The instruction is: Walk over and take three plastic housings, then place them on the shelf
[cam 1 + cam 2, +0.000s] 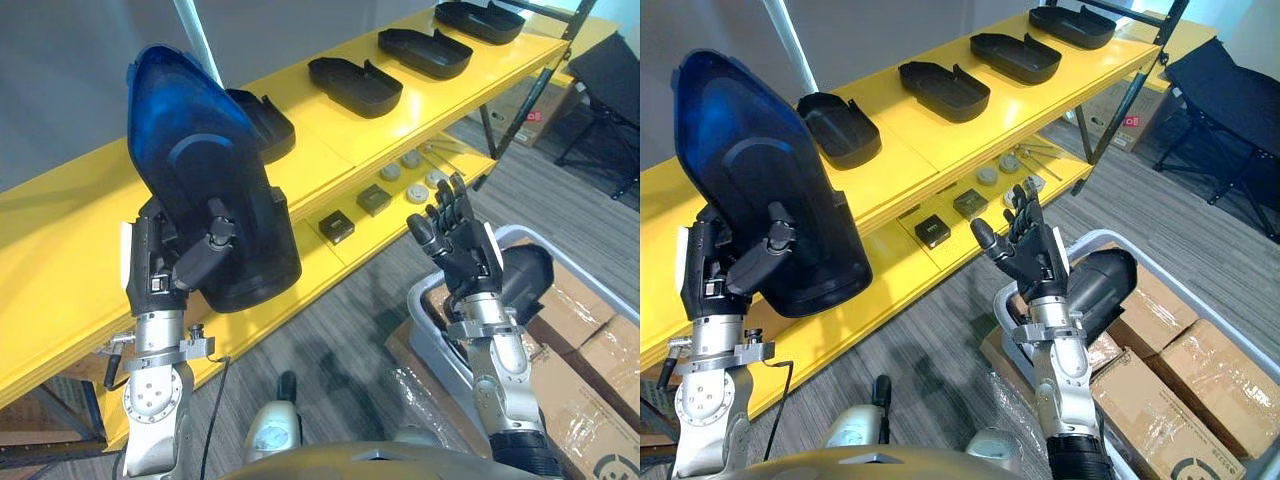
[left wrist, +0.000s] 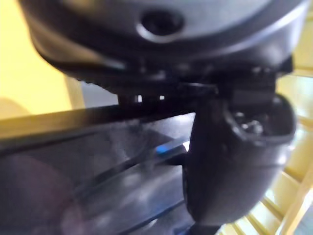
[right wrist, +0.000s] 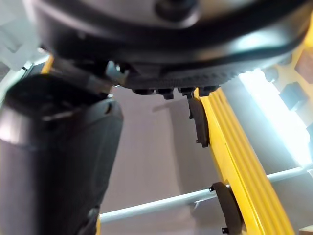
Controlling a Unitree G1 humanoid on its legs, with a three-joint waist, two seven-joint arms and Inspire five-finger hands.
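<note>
My left hand point(image 1: 175, 260) is shut on a large dark housing point(image 1: 200, 150) with a blue sheen, holding it upright and tilted above the front of the yellow shelf point(image 1: 60, 230). Its thumb point(image 2: 234, 161) presses against the housing's face point(image 2: 73, 171). Several black housings lie in a row on the shelf top, the nearest point(image 1: 265, 120) just behind the held one, others point(image 1: 355, 85) further right. My right hand point(image 1: 1025, 245) is raised and open with nothing in it. Behind it, another dark housing point(image 1: 1102, 285) lies in a pale bin point(image 1: 430, 330).
The lower shelf board carries small black blocks point(image 1: 337, 227) and grey round parts point(image 1: 410, 160). Cardboard boxes point(image 1: 1200, 380) wrapped in film sit in the pale bin at the right. A black folding chair point(image 1: 610, 80) stands past the shelf's far end.
</note>
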